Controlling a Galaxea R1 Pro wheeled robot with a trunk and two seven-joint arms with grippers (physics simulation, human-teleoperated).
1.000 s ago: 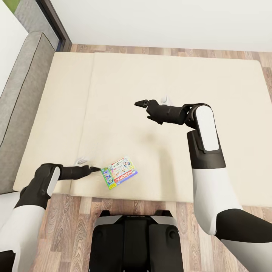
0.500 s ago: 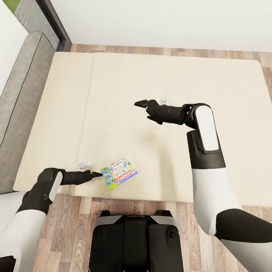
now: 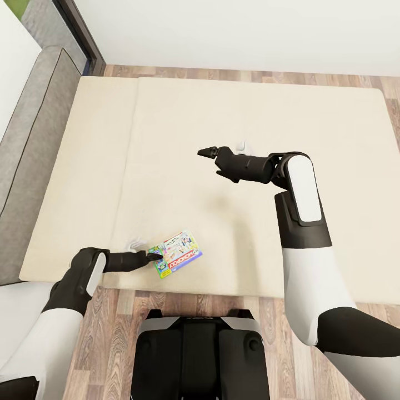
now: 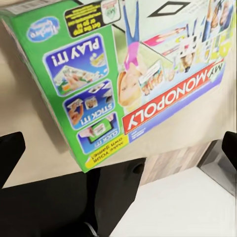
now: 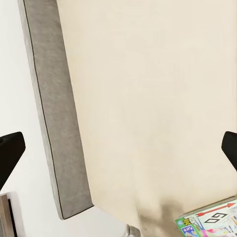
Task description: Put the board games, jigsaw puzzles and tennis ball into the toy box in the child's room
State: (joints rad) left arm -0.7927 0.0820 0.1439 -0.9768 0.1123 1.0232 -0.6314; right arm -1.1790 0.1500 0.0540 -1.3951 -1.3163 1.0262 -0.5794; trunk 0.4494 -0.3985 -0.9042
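1. The left gripper (image 3: 155,256) reaches the near-left corner of the board game (image 3: 176,253); its fingers (image 4: 10,153) stand wide apart, clasping nothing.
2. The box lies flat near the bed's (image 3: 250,116) front edge, reading "MY MONOPOLY", "PLAY IT!", "STICK IT!".
3. The right gripper (image 3: 206,151) hovers mid-mattress, spread wide, empty.
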